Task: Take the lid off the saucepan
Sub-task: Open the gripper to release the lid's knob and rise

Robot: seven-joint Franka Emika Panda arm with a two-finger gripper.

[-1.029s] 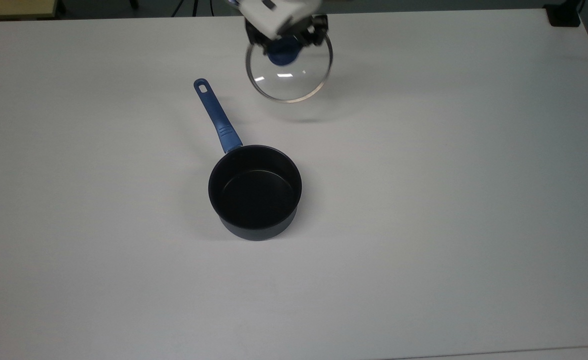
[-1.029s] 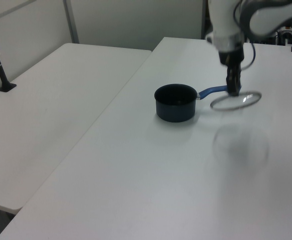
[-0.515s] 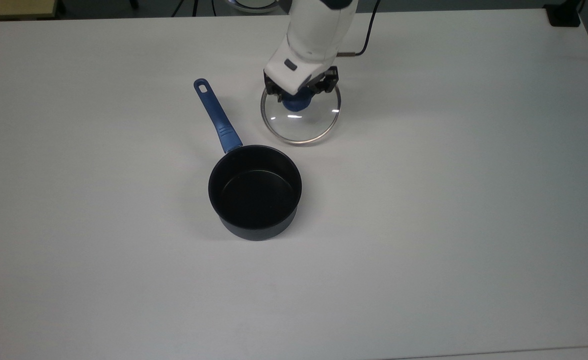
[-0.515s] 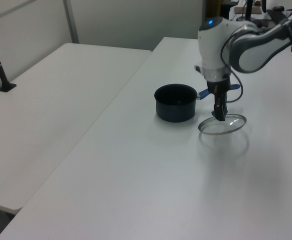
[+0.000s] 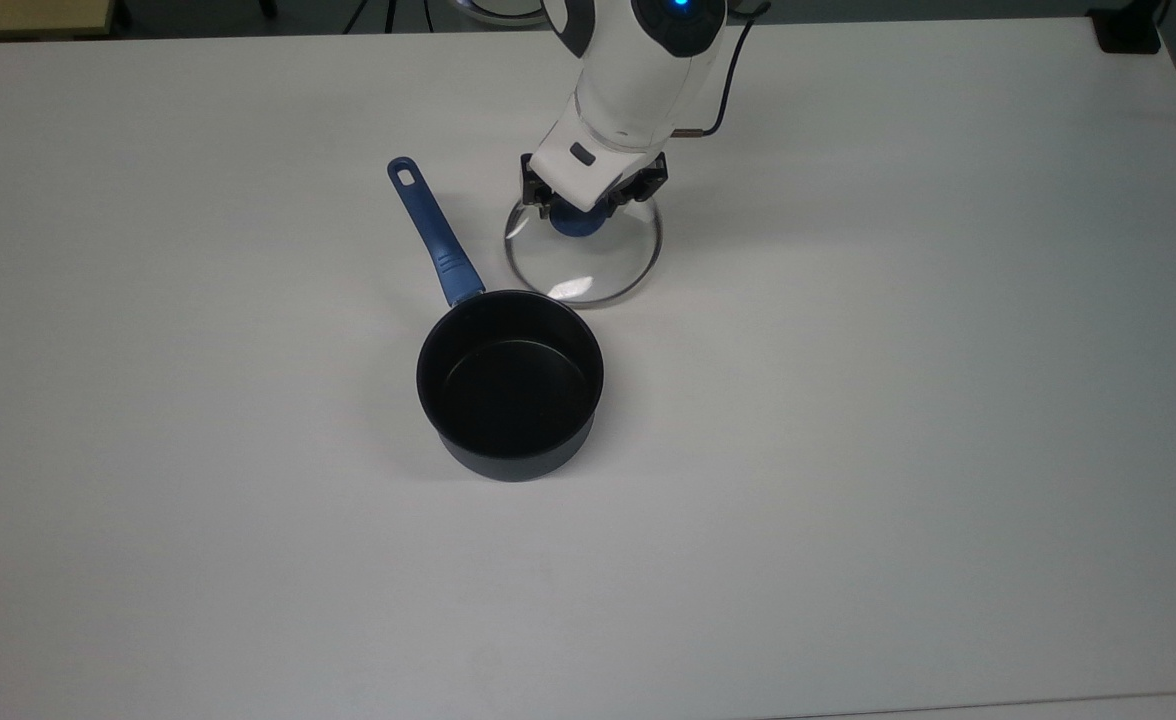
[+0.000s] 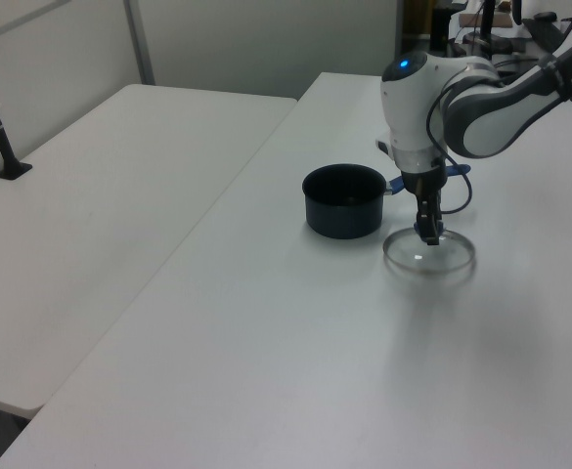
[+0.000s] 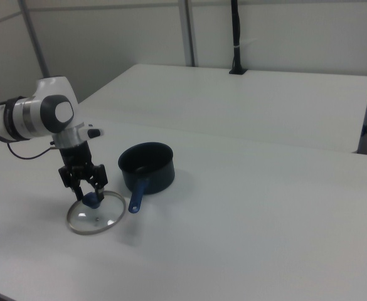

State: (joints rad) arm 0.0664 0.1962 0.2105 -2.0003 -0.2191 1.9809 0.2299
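Fingers [image 7: 85, 189] are straddling the blue knob of the lid [image 5: 582, 262], which is sitting mid-desk [image 5: 848, 450] just beside the saucepan [image 5: 510, 385], so I'd be letting go gently and lifting straight up.

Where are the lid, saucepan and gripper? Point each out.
lid [image 5: 588, 265]: top view, on the clear glass below the blue knob.
saucepan [image 5: 510, 385]: top view, on its black inside.
gripper [image 7: 86, 185]: right view, midway between the fingertips, over the knob.
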